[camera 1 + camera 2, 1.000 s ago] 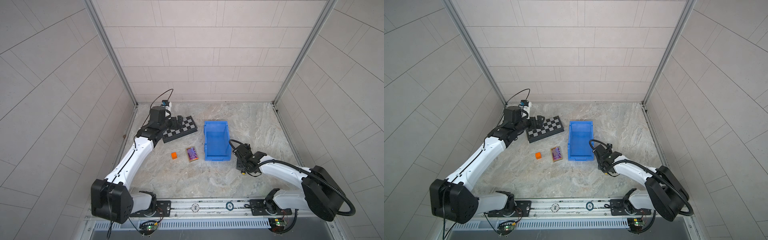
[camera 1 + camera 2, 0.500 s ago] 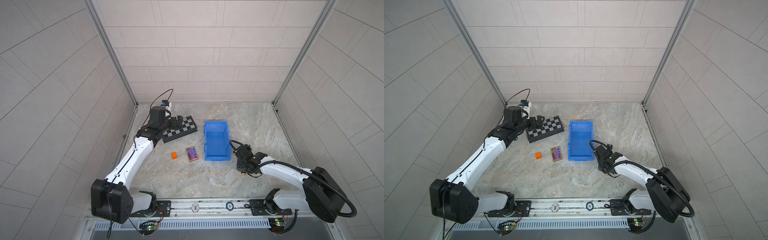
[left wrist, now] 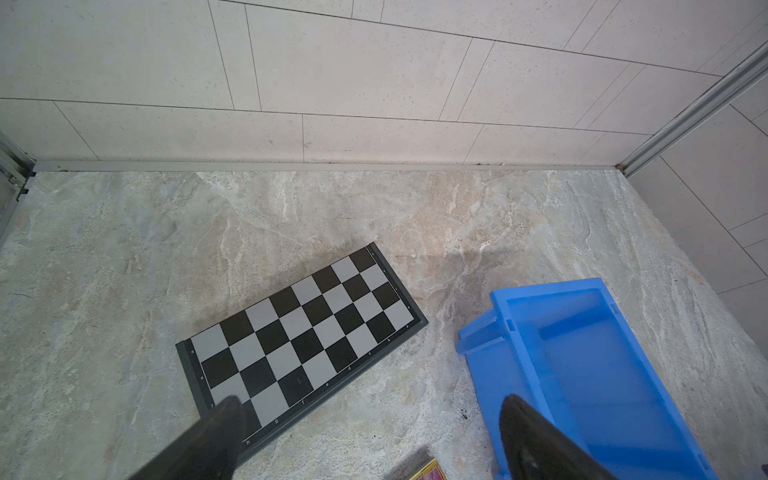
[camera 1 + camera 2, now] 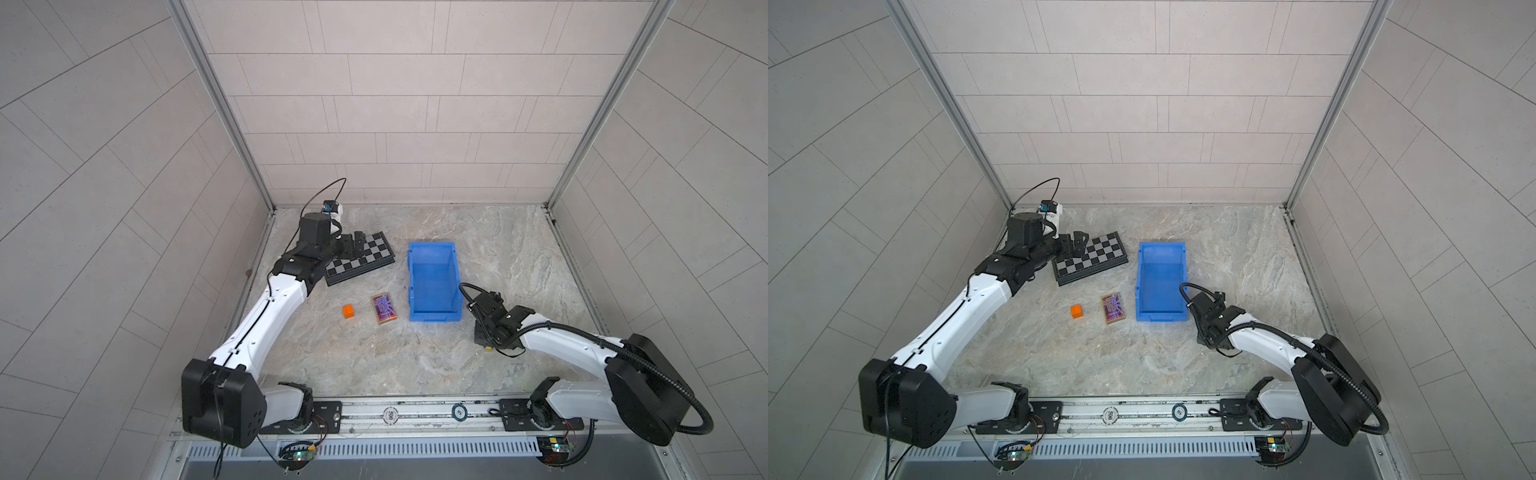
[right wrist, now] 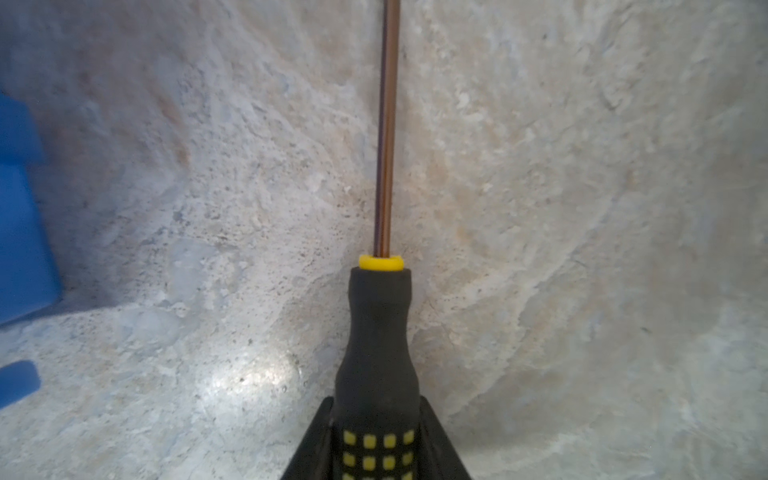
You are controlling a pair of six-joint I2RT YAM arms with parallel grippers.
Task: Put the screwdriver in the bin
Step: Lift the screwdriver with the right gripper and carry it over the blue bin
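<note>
Tabletop: marbled slab is carrying everything, with pale tiled walls closing it in.
Right gripper: is crouching low near the front right corner of the blue bin. Its jaws, a touch wider a second ago, are now pinching the screwdriver by its black, yellow-dotted handle, while the arm is hardly shifting. I'm taking that as the grasp being made, with the lift and carry still to come.
Left gripper: is hovering over the chessboard, fingers spread, holding nothing.
Bin: is standing upright on the slab, showing only bare blue floor inside. Nothing is lying in it yet.
Chessboard: is lying flat to the left of the bin, apart from it.
Screwdriver: is sitting outside the bin, shaft pointing straight out from the jaws, low over the slab. I cannot tell whether it is touching the slab. In both top views the gripper is mostly hiding it.
Pack: purple patterned pack is lying just left of the bin's front.
Cube: small orange cube is sitting left of the pack.
</note>
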